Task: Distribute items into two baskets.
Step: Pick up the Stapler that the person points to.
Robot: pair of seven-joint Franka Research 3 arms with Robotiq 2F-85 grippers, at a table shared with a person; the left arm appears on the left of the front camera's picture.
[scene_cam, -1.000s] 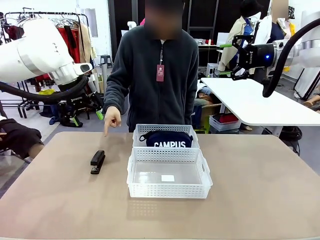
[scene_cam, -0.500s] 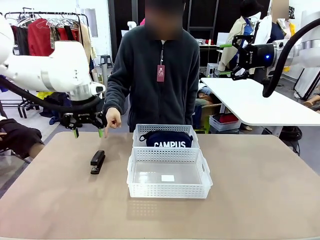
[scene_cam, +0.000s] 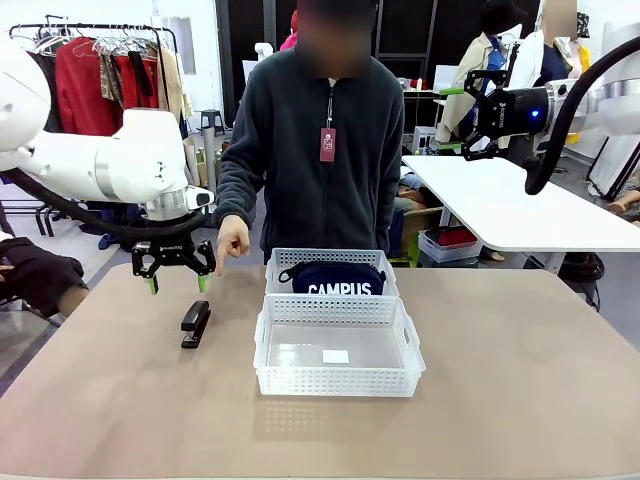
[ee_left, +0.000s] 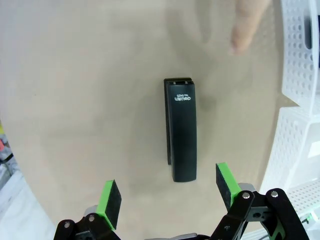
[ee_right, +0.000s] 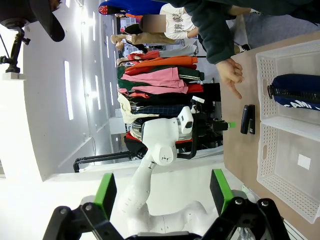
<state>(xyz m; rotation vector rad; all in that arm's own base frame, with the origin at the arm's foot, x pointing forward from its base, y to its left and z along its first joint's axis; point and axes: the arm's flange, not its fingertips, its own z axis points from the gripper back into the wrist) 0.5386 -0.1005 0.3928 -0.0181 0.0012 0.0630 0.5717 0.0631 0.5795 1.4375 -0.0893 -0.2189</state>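
Left gripper (scene_cam: pixel 177 285) wide open, empty, hovering above the stapler (scene_cam: pixel 195 324); stapler centred between its pads (ee_left: pixel 111 197), untouched

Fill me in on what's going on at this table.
The left gripper hovers open over a black stapler lying on the table, not yet touching it. The person's hand points down beside it. The navy pouch already sits in the far basket; the near basket holds no item. The right gripper is open, high up off to the right.
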